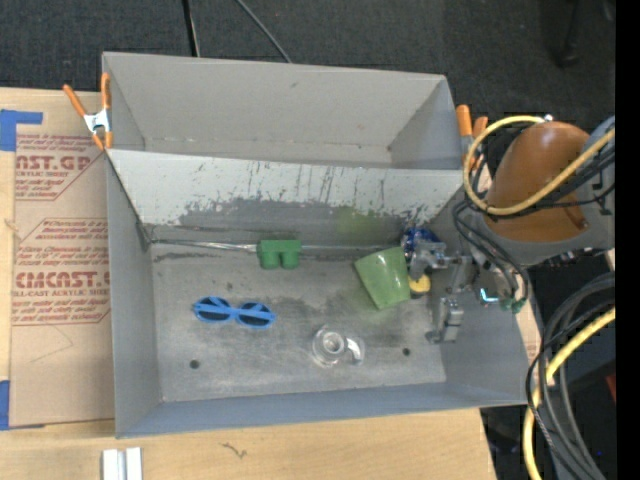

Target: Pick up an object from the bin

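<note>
Dark floor (330,13) lies beyond the far wall of a grey metal bin (300,173), which stands on a pale wooden worktop (330,446).

At the bin's right end the arm (535,183), with its orange cover and loops of yellow and black cable, reaches over the rim, and its jaws hang low near the bin floor. We cannot tell whether the jaws are open or closed, and we see nothing that is clearly between them. Just to their left, right of the middle of the floor, lies a pale green piece (383,279), squarish and tilted; whether it touches the jaws we cannot make out. Small blue and yellow bits show beside it, against the head of the arm, and we cannot say whether they are loose.

The bin floor is scuffed and bare in places. On it, well apart from each other, we see a darker green block (279,254) against the foot of the back wall, a blue figure-eight thing (233,313) lying flat towards the left, and a small clear cup (335,347) near the front wall.
</note>
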Available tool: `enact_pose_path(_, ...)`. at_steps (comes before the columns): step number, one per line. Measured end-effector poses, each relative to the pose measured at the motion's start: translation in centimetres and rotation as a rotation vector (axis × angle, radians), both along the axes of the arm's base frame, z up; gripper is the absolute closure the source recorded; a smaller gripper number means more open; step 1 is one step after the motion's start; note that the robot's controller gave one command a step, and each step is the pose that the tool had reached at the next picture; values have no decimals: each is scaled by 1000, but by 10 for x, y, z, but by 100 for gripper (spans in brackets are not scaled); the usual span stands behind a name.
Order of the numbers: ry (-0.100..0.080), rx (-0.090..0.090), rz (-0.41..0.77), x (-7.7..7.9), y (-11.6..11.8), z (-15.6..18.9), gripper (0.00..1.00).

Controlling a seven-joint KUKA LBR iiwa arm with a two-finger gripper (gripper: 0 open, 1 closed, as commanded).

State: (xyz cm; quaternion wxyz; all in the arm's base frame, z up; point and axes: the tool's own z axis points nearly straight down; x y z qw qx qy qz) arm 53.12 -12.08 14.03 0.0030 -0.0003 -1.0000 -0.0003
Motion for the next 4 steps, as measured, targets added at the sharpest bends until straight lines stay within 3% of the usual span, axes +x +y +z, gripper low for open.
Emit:
enact_pose_path(1,-10,0,134,46,35,-55,0)
enact_pose_path(2,-6,3,262,31,89,-71,0)
enact_pose_path(3,-7,0,258,31,86,-71,100)
enact_pose_path(4,-16,-1,175,22,87,66,100)
